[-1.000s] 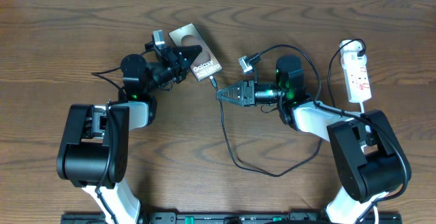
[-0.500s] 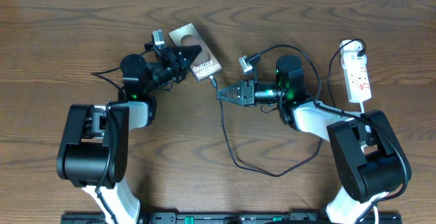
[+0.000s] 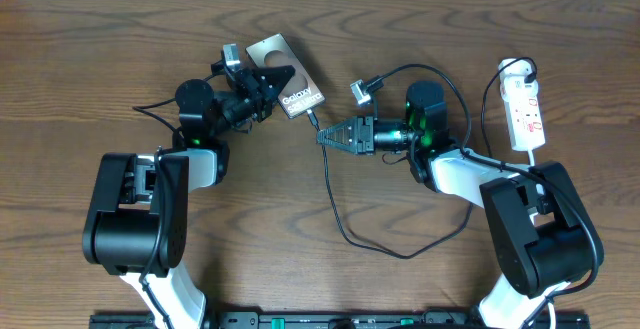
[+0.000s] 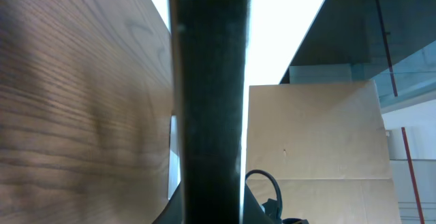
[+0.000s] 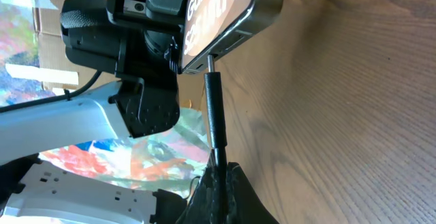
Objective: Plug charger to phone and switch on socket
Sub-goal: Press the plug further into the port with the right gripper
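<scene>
Lettering, as I read it from my cameras:

1. "Galaxy": pale letters on a dark band across the face of the phone (image 3: pixel 287 76), toward its lower end in the overhead view. From my right wrist the phone (image 5: pixel 225 6) shows the same word cut off by the picture's edge, so I read only "Gal"
2. Second line, directly beneath "Galaxy" on the same band: too small to read from overhead. From my right wrist it is larger but blurred; it starts with "S" and seems to end in "ultra", and I cannot tell the middle
3. Socket (image 3: pixel 524 109), well to the right of the phone: small red marks on its white face, too small to read
</scene>
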`<state>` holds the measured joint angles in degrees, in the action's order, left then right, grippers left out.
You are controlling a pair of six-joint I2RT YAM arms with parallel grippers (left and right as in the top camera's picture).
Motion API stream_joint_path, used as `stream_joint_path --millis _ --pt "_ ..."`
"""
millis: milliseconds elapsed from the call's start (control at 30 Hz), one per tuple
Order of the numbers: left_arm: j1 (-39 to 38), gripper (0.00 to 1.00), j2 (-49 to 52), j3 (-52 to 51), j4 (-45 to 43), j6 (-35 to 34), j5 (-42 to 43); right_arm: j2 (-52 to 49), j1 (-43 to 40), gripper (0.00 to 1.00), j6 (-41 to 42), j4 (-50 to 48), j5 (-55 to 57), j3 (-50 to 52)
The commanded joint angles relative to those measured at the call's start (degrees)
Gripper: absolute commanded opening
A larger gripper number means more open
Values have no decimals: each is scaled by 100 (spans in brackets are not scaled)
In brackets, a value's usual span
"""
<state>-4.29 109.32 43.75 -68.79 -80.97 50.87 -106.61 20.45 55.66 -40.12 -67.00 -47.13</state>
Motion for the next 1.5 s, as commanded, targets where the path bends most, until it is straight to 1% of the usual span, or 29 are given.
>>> stream_joint_path --millis 0,133,267,333,467,733,833,1467 --pt "-9 7 -11 96 -98 157 181 -55 11 1 234 -20 116 11" --pt "-15 7 -11 96 -205 184 264 -55 17 1 483 -17 114 11" --pt "-83 7 -11 96 -682 114 271 -55 17 1 636 -17 175 11" --pt "-109 7 -11 96 -765 114 297 -55 17 1 651 -20 201 11" --pt "-120 8 -11 94 -763 188 597 -55 17 1 721 -48 201 11" --pt "-120 7 -11 94 -761 487 927 -55 15 1 778 -85 184 11" --pt "-120 8 -11 94 -758 684 1051 -55 17 1 778 -138 133 11" --pt "-131 7 -11 24 -719 645 1449 -55 11 1 881 -339 352 11"
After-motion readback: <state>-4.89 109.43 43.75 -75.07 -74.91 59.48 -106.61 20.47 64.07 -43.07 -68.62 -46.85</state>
